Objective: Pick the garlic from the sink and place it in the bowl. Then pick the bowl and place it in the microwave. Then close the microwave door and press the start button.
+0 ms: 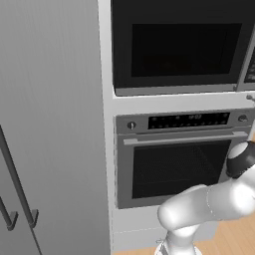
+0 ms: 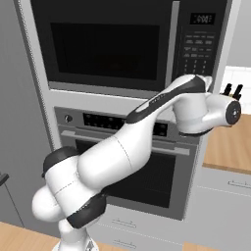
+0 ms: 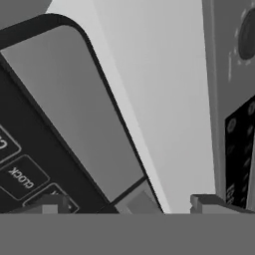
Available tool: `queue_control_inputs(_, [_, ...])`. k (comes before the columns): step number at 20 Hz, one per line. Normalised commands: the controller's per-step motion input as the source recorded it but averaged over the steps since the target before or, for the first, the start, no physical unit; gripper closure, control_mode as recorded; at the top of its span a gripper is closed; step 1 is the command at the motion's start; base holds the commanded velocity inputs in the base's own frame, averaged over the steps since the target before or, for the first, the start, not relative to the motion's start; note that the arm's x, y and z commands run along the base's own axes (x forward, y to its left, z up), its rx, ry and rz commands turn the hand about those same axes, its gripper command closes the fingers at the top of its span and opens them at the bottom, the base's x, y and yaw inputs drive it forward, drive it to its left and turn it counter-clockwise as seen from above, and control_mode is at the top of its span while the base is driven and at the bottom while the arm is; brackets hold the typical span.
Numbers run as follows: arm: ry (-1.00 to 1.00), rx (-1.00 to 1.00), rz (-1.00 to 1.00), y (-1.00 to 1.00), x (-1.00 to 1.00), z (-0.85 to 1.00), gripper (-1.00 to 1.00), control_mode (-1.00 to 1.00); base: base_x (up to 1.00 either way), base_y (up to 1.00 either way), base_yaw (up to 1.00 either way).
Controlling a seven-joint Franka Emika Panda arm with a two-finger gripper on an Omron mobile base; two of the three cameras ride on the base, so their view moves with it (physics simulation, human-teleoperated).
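The microwave [image 1: 179, 45] is built into the wall column, and its door [image 2: 105, 49] stands shut, dark glass facing out, with the long silver handle [image 2: 173, 44] at its right side. To the right of the handle runs the button strip [image 2: 198, 46]. My gripper [image 2: 233, 90] is open and holds nothing; it hovers just right of and below that strip. In the rolled hand view the fingertips [image 3: 50, 204] stand wide apart, with the button strip [image 3: 20, 169] at lower left showing a CLOCK key. The garlic, the bowl and the sink are out of view.
Under the microwave sits the oven [image 1: 184, 169] with knobs and a horizontal bar handle [image 1: 184, 137]. Tall grey cabinet doors [image 1: 50, 124] with dark handles are on the left. A wooden counter [image 2: 230, 144] lies at the right, above white drawers [image 2: 230, 196].
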Motion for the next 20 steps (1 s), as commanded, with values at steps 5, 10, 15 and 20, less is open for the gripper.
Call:
queue_control_inputs(5, [0.0, 0.01, 0.0, 0.07, 0.52, -0.08, -1.0, -1.0, 0.0, 0.0, 0.0])
queue_control_inputs(10, [0.0, 0.0, 0.0, 0.21, 0.31, -0.19, -1.0, -1.0, 0.0, 0.0, 0.0])
queue_control_inputs(15, [0.0, 0.0, 0.0, 0.7, -0.81, -0.3, -1.0, -1.0, 0.0, 0.0, 0.0])
queue_control_inputs(20, [0.0, 0.0, 0.0, 0.91, -1.0, -0.1, -1.0, -1.0, 0.0, 0.0, 0.0])
